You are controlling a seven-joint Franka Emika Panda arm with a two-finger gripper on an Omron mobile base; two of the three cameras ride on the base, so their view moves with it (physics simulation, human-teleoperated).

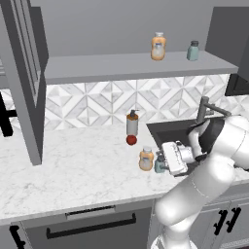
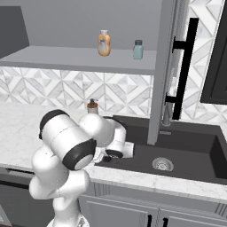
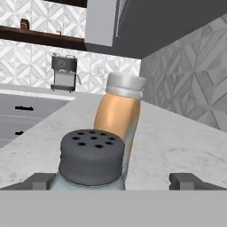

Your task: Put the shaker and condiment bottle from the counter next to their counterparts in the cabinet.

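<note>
The shaker (image 3: 91, 155), a pale teal jar with a dark holed cap, stands on the counter (image 1: 73, 165) between my gripper's (image 3: 113, 181) spread fingertips (image 3: 186, 181); no grip shows. Just behind it, close or touching, stands the orange condiment bottle (image 3: 117, 117). From the left base view the shaker (image 1: 159, 164) and the condiment bottle (image 1: 146, 159) sit by the sink's front left corner, with my open gripper (image 1: 165, 163) at the shaker. The counterparts, an orange bottle (image 1: 158, 46) and a teal jar (image 1: 193, 51), stand on the cabinet shelf (image 1: 121, 65).
A grey pump dispenser (image 1: 132, 123) and a small red round thing (image 1: 131, 140) stand behind the bottles. The dark sink (image 1: 170, 129) with its faucet (image 1: 206, 109) lies to the right. An open cabinet door (image 1: 24, 73) hangs at the left, another (image 2: 166, 66) above the sink.
</note>
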